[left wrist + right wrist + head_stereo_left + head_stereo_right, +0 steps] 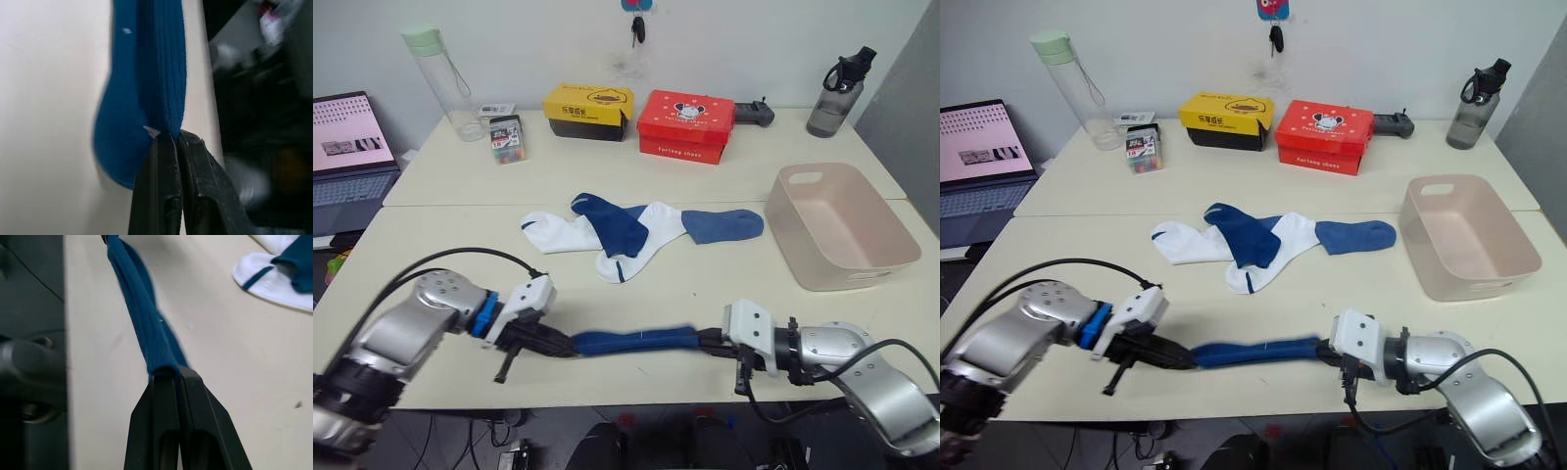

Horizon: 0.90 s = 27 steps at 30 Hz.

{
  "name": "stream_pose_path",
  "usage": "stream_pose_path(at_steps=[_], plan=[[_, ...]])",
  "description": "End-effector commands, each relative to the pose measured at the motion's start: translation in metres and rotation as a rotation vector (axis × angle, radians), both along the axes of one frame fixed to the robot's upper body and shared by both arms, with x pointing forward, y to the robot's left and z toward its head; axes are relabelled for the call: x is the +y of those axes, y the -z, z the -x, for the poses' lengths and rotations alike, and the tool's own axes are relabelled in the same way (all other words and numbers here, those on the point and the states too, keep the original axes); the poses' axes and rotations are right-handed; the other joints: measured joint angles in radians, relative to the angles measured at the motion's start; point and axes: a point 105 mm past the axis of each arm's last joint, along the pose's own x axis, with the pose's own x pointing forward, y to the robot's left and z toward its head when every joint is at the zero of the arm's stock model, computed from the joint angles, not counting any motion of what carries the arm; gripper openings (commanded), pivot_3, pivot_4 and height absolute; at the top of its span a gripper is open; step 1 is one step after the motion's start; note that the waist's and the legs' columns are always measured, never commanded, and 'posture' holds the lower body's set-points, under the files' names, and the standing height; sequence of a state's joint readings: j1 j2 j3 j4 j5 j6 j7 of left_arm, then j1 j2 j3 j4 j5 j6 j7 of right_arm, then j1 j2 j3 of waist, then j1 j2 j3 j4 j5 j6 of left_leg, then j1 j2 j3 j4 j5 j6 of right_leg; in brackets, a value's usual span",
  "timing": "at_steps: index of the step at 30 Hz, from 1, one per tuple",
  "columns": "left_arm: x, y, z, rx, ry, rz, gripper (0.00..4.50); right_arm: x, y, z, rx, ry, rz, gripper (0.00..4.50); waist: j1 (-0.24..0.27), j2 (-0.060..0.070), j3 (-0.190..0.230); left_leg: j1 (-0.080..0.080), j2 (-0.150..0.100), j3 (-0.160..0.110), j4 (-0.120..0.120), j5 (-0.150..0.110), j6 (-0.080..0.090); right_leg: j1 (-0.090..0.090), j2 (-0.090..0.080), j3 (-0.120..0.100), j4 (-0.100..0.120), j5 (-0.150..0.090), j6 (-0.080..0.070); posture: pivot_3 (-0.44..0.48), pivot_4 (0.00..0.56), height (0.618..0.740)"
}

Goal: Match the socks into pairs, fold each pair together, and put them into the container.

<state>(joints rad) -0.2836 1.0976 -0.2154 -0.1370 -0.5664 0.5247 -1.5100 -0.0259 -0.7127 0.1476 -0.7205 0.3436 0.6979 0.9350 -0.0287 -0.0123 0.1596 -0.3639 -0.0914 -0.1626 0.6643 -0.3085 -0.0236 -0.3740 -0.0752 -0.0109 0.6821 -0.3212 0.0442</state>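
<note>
A dark blue sock (634, 341) is stretched in a line near the table's front edge. My left gripper (570, 345) is shut on one end and my right gripper (705, 340) is shut on the other. The wrist views show each pinch close up, the left gripper (168, 134) and the right gripper (168, 377). Mid-table lies a loose heap: a white sock (553, 233), a navy sock (612, 225) over it, a second white sock (641, 250) with a navy mark, and a medium blue sock (724, 225). The pink-beige container (857, 279) stands empty at the right.
Along the back stand a yellow box (589, 111), a red box (685, 124), a clear bottle (440, 83), a dark bottle (837, 93), a small pack (506, 139) and a black controller (754, 114). A laptop (347, 157) sits at the far left.
</note>
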Motion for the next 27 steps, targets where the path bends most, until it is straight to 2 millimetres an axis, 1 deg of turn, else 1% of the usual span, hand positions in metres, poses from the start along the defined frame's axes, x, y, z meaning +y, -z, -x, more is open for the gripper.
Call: stream_pose_path(at_steps=[1, 2, 5, 8, 10, 11, 13, 14, 15, 16, 17, 18, 19, 21, 22, 23, 25, 27], plan=[[0.0, -0.016, 0.018, 0.18, -0.016, 0.059, 0.05, 0.001, -0.019, 0.021, 0.139, -0.034, -0.053, 0.0, 0.0, 0.0, 0.0, 0.0, 0.0, 0.0, 0.0, 0.0, 0.0, 0.0, 0.0, 0.0, 0.0, 0.0, 0.0, 0.0, 0.15, 0.726], [0.002, -0.014, 0.02, 0.225, -0.033, 0.048, 0.05, 0.001, -0.02, 0.021, 0.171, -0.019, -0.057, 0.0, 0.0, 0.0, 0.0, 0.0, 0.0, 0.0, 0.0, 0.0, 0.0, 0.0, 0.0, 0.0, 0.0, 0.0, 0.0, 0.0, 0.15, 0.726], [0.004, -0.004, 0.01, 0.29, -0.123, 0.044, 0.05, 0.002, -0.016, 0.007, 0.223, 0.076, -0.054, 0.0, 0.0, 0.0, 0.0, 0.0, 0.0, 0.0, 0.0, -0.001, 0.002, 0.0, 0.0, 0.0, 0.0, 0.0, 0.0, 0.0, 0.15, 0.726], [0.0, 0.009, -0.016, 0.27, -0.192, 0.049, 0.05, 0.006, -0.011, -0.013, 0.247, 0.167, -0.059, 0.0, 0.002, 0.0, 0.0, 0.0, 0.0, 0.0, 0.0, -0.001, 0.002, 0.0, 0.0, 0.0, 0.0, 0.0, 0.0, 0.0, 0.15, 0.726], [-0.002, 0.016, -0.026, 0.254, -0.198, 0.035, 0.05, 0.008, -0.009, -0.02, 0.268, 0.195, -0.06, 0.0, 0.003, 0.0, 0.0, 0.0, -0.001, 0.0, 0.001, 0.0, 0.0, 0.0, 0.0, -0.001, 0.0, 0.0, 0.0, 0.0, 0.15, 0.726], [-0.006, 0.019, -0.04, 0.219, -0.224, 0.035, 0.05, 0.008, -0.005, -0.027, 0.264, 0.213, -0.043, 0.0, 0.003, 0.0, 0.0, -0.001, -0.001, 0.0, 0.0, 0.0, 0.0, 0.0, 0.0, 0.0, 0.0, 0.0, 0.0, 0.0, 0.15, 0.726], [-0.012, 0.019, -0.062, 0.166, -0.267, 0.059, 0.05, 0.008, -0.001, -0.041, 0.238, 0.258, -0.024, 0.0, 0.004, -0.001, 0.0, -0.002, -0.002, 0.0, 0.001, 0.0, 0.0, -0.001, -0.001, 0.0, -0.001, 0.0, 0.0, 0.0, 0.15, 0.726], [-0.012, 0.02, -0.069, 0.134, -0.278, 0.047, 0.02, 0.007, -0.001, -0.047, 0.221, 0.281, -0.02, 0.23, 0.003, -0.002, 0.0, -0.003, -0.002, 0.0, 0.001, 0.0, 0.0, -0.003, -0.001, 0.0, 0.0, 0.0, 0.0, 0.0, 0.15, 0.726], [-0.012, 0.02, -0.072, 0.117, -0.28, 0.037, 0.0, 0.006, -0.001, -0.051, 0.211, 0.293, -0.02, 0.5, 0.002, -0.002, 0.0, -0.004, -0.002, 0.0, 0.001, 0.0, 0.0, -0.005, -0.001, 0.0, 0.0, 0.0, 0.0, 0.0, 0.15, 0.726], [-0.012, 0.016, -0.079, 0.089, -0.301, 0.054, 0.0, 0.005, -0.003, -0.057, 0.192, 0.317, -0.028, 0.68, 0.001, -0.002, 0.0, -0.005, -0.002, 0.001, 0.002, 0.0, 0.0, -0.005, -0.001, 0.0, 0.0, 0.0, 0.0, 0.0, 0.15, 0.726], [-0.011, 0.009, -0.084, 0.078, -0.319, 0.078, 0.46, 0.004, -0.006, -0.061, 0.173, 0.334, -0.037, 1.04, -0.001, -0.002, 0.0, -0.006, -0.002, 0.001, 0.002, 0.0, -0.001, -0.006, -0.001, 0.0, 0.001, 0.0, 0.0, 0.0, 0.15, 0.726], [-0.011, 0.001, -0.089, 0.069, -0.339, 0.107, 0.63, 0.002, -0.01, -0.065, 0.154, 0.35, -0.047, 1.34, -0.004, -0.002, 0.0, -0.006, -0.001, 0.001, 0.002, 0.0, -0.001, -0.007, -0.001, 0.0, 0.001, 0.0, 0.0, 0.0, 0.15, 0.726], [-0.009, -0.006, -0.092, 0.061, -0.36, 0.133, 0.91, -0.001, -0.012, -0.067, 0.141, 0.36, -0.052, 1.69, -0.005, -0.002, 0.0, -0.006, -0.001, 0.001, 0.001, 0.0, -0.001, -0.008, -0.001, 0.001, 0.001, 0.0, 0.0, 0.0, 0.15, 0.726], [-0.005, -0.014, -0.093, 0.056, -0.386, 0.155, 1.56, -0.005, -0.015, -0.067, 0.123, 0.369, -0.054, 2.41, -0.007, -0.002, 0.0, -0.011, -0.001, 0.001, 0.003, 0.001, -0.001, -0.014, -0.001, 0.002, 0.005, 0.0, 0.0, 0.0, 0.15, 0.726], [0.0, -0.018, -0.091, 0.057, -0.41, 0.164, 1.91, -0.008, -0.019, -0.068, 0.109, 0.385, -0.066, 2.82, -0.007, -0.002, 0.0, -0.013, -0.001, 0.001, 0.005, 0.001, -0.001, -0.016, -0.001, 0.002, 0.007, 0.0, 0.0, 0.0, 0.15, 0.726], [0.003, -0.02, -0.089, 0.059, -0.426, 0.169, 2.18, -0.011, -0.021, -0.069, 0.098, 0.396, -0.075, 3.11, -0.008, -0.002, 0.0, -0.013, -0.001, 0.001, 0.005, 0.001, -0.001, -0.016, -0.001, 0.001, 0.007, 0.0, 0.0, 0.0, 0.15, 0.726], [0.01, -0.019, -0.081, 0.054, -0.466, 0.172, 2.83, -0.016, -0.027, -0.068, 0.079, 0.423, -0.105, 3.84, -0.01, -0.001, 0.0, -0.015, -0.001, 0.001, 0.007, 0.001, -0.001, -0.017, -0.001, 0.002, 0.008, 0.0, 0.0, 0.0, 0.15, 0.726], [0.012, -0.017, -0.074, 0.07, -0.525, 0.197, 3.47, -0.019, -0.029, -0.063, 0.085, 0.44, -0.123, 4.5, -0.008, -0.001, 0.0, -0.015, -0.001, 0.001, 0.008, 0.001, -0.001, -0.017, -0.001, 0.002, 0.009, 0.0, 0.0, 0.0, 0.15, 0.726]])
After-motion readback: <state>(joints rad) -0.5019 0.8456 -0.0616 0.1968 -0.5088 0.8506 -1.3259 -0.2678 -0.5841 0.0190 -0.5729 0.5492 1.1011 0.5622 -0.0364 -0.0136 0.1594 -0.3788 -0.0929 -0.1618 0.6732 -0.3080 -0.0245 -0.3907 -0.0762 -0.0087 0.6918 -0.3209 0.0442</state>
